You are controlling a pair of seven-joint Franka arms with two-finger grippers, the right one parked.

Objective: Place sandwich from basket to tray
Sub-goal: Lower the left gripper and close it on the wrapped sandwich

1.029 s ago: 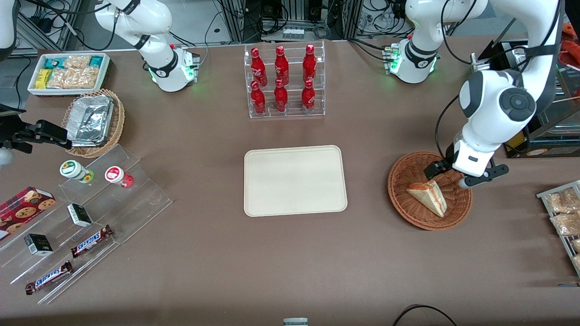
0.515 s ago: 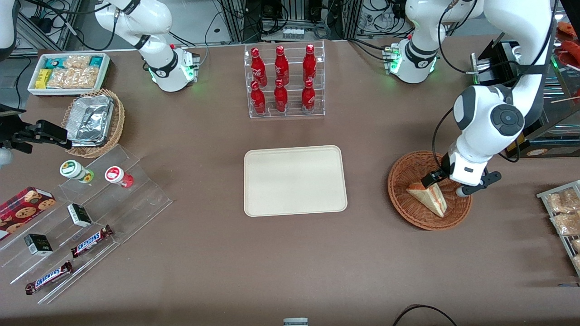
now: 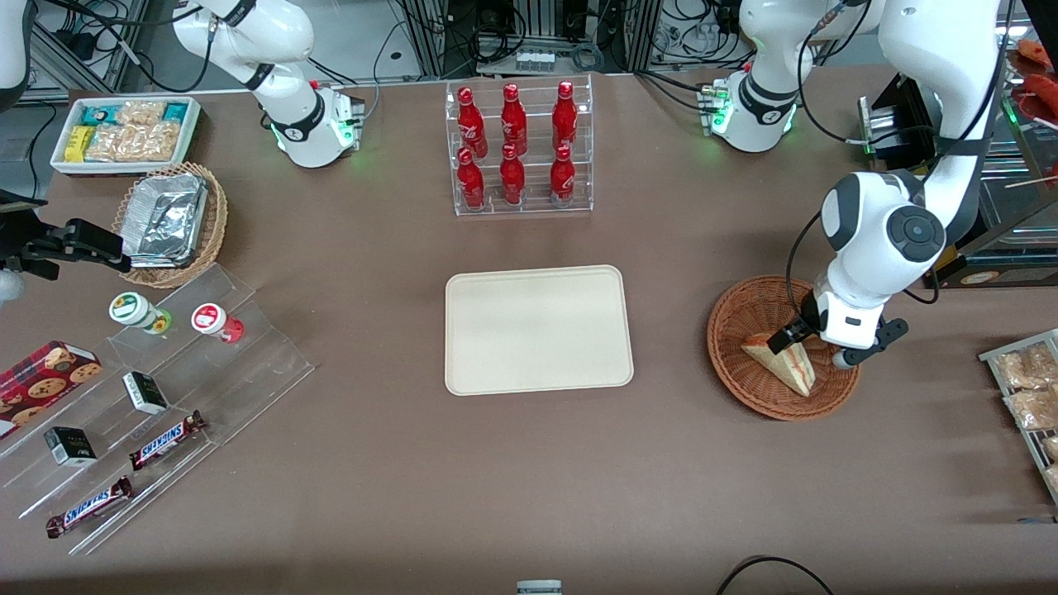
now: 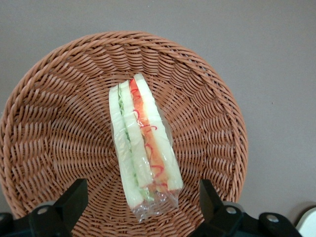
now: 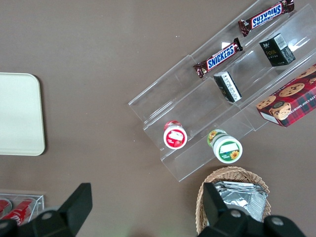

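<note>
The sandwich (image 3: 783,364), a wrapped triangular wedge with orange-red and green filling, lies in the round reddish-brown basket (image 3: 731,326) toward the working arm's end of the table. My left gripper (image 3: 817,349) is above the basket, open, with one finger on each side of the sandwich's wide end and not touching it. In the left wrist view the sandwich (image 4: 142,143) lies on the basket's weave (image 4: 54,123) between the black fingertips (image 4: 73,196), and the gripper (image 4: 142,192) is open above it. The cream tray (image 3: 537,329) lies bare at the table's middle.
A clear rack of red bottles (image 3: 521,149) stands farther from the camera than the tray. Bagged snacks (image 3: 1025,388) lie on a rack beside the basket at the working arm's end. A foil-filled pale basket (image 3: 169,219) and candy shelves (image 3: 140,397) lie toward the parked arm's end.
My left gripper has come down over the basket and slightly nearer the camera, so its open fingers now hang above the sandwich. The sandwich has not moved.
</note>
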